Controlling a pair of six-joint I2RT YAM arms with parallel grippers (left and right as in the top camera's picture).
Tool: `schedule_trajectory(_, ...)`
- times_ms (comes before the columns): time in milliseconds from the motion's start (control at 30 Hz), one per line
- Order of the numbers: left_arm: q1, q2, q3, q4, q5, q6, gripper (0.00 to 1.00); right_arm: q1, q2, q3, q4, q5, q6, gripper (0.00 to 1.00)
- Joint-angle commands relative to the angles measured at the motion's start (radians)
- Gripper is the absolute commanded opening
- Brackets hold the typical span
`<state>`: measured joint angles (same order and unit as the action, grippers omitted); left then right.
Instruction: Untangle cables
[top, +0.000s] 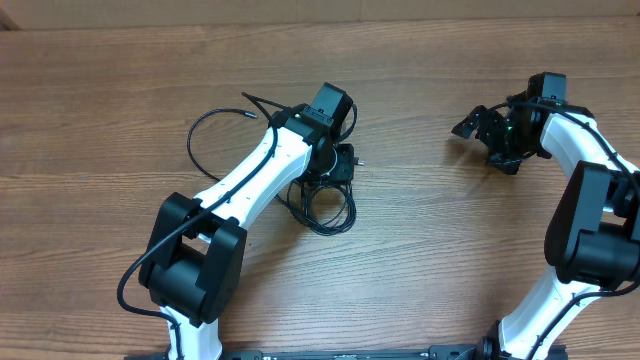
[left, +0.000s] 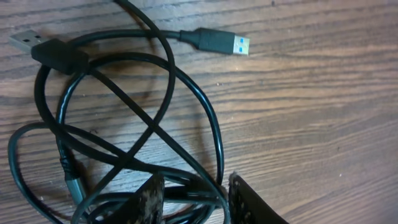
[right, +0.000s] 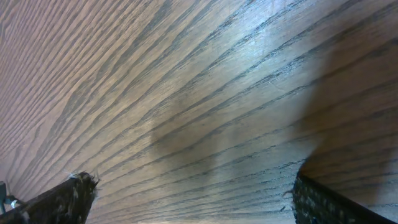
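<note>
Tabletop (top: 430, 260) of grained wood carries the whole work area. We note the left arm (top: 250, 180) reaching across it to the tangle, and the right arm (top: 590, 200) standing well apart at the far right.

The right gripper (right: 193, 182) is spread to its widest and holds nothing; only bare wood shows between its fingers. The left gripper (left: 194, 186) is partly open, low over the tangle. Several strands run across the gap between its fingers, and we see no firm clamp on any of them.

The cables (left: 154, 127) lie on the table directly under and just beside the left gripper, near the centre-left. They form overlapping loops that cross one another, with one larger loop trailing out to the arm's left in the overhead view.

We judge them light, limp and rubber-jacketed. A pulled strand will likely drag its neighbours and tighten a crossing rather than free it.

We recommend taking hold at a rigid end. The blue-tipped plug (left: 217, 42) lies clear of the loops on open wood. The silver-tipped plug (left: 28, 41) sits at the upper left, its black body touching a loop. Grip the plug body or the cord just behind it.
</note>
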<state>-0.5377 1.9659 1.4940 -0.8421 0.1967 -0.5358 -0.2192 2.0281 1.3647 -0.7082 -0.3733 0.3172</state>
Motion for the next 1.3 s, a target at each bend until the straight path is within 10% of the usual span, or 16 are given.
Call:
schedule_trajectory(0,-0.02,0.003,0.013,0.008,-0.024,-0.048,0.33,0.0,0.014,-0.017,0.001,0.014,-0.004,1.0)
schedule_trajectory(533,-0.063,0.072,0.012,0.082,-0.101,-0.1,0.31,0.0,0.014,-0.017,0.001,0.014,-0.004,1.0)
schedule_trajectory(633,-0.063,0.081,0.012,0.087,-0.098,-0.1,0.04,0.0,0.014,-0.017,0.001,0.014,-0.004,1.0)
schedule_trajectory(967,-0.012,-0.074,0.069,0.061,-0.003,0.113,0.04,0.0,0.014,-0.017,0.001,0.014,-0.004,1.0)
schedule_trajectory(1267,0.062,-0.122,0.064,-0.104,-0.36,0.163,0.04,0.0,0.014,-0.017,0.001,0.014,-0.004,1.0)
